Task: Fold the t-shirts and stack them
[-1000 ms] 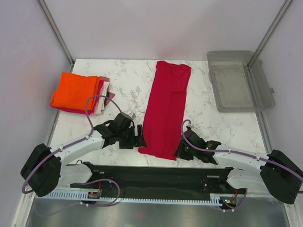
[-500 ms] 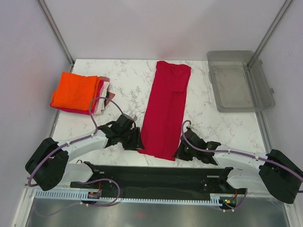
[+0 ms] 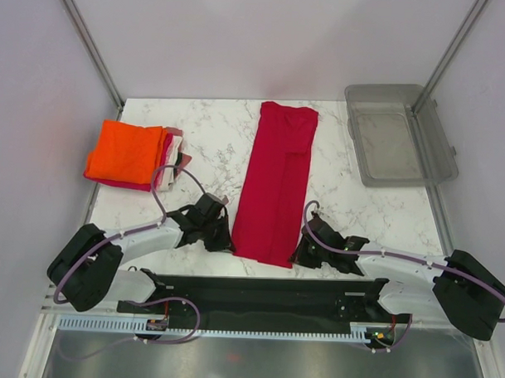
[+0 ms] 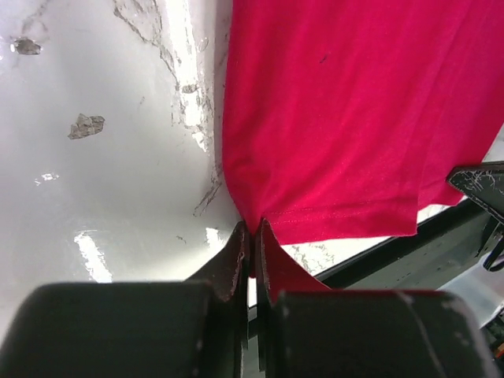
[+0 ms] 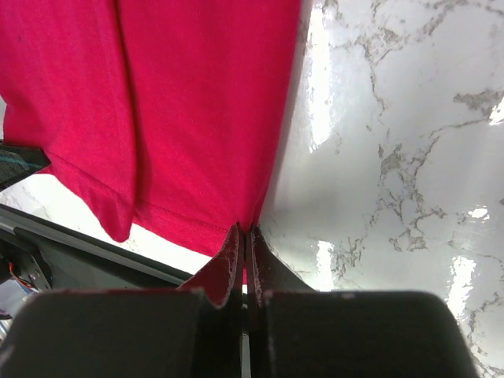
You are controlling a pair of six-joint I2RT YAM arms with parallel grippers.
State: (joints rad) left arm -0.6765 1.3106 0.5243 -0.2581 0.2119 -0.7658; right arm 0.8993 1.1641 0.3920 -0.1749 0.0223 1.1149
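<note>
Marble table point(image 3: 213, 138), crimson shirt point(image 3: 276, 181), corners inside jaws

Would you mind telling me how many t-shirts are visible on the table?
5: a crimson shirt laid out at the centre, an orange shirt at left, and pink, white and dark red edges beneath it. More may be hidden.

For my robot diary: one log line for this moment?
left fingers: shut on red t-shirt hem | right fingers: shut on hem | folded stack: untouched, far left
</note>
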